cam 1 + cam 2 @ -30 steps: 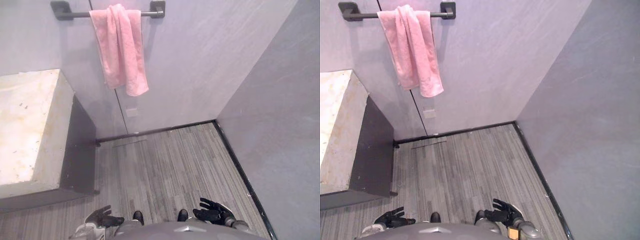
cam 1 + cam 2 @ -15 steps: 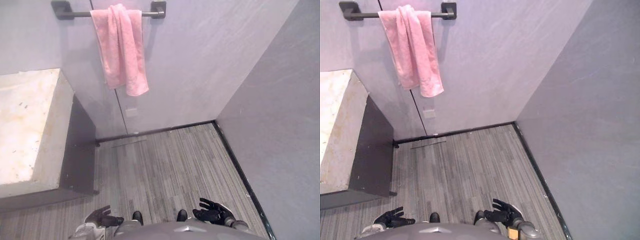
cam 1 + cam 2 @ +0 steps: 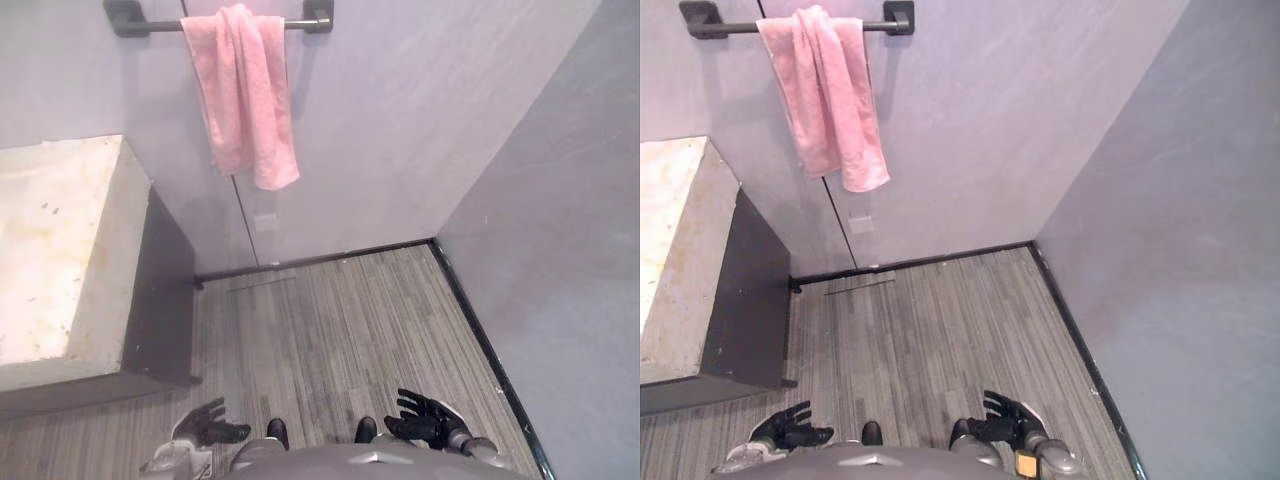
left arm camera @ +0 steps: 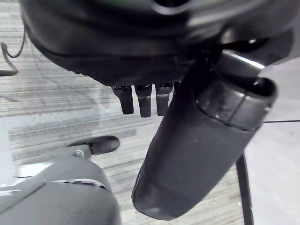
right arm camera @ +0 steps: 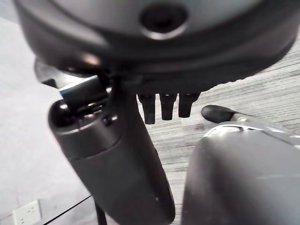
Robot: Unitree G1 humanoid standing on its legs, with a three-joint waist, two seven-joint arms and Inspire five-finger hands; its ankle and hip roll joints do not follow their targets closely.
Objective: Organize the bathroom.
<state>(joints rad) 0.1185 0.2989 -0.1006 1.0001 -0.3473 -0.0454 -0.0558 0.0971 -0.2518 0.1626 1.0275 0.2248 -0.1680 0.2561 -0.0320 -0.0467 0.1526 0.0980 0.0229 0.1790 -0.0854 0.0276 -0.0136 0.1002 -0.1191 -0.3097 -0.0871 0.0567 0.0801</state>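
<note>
A pink towel (image 3: 243,95) hangs bunched over a dark wall rail (image 3: 218,21) high on the far wall. Far below it, my left hand (image 3: 208,424) hangs low at the lower left, its fingers relaxed and holding nothing. Low at the lower right is my right hand (image 3: 425,419), also open and empty. In the wrist views the fingers (image 4: 142,98) of the left hand and the fingers (image 5: 165,105) of the right hand point straight down over the floor.
A pale stone counter (image 3: 60,250) on a dark cabinet (image 3: 162,295) stands at the left. Grey striped floor (image 3: 330,335) runs to the far wall and to a grey wall (image 3: 560,260) on the right. A small socket (image 3: 265,222) sits low on the far wall.
My left hand has lifted a little and is still open. The whole picture has shifted slightly, so the camera has moved. The towel hangs as before.
</note>
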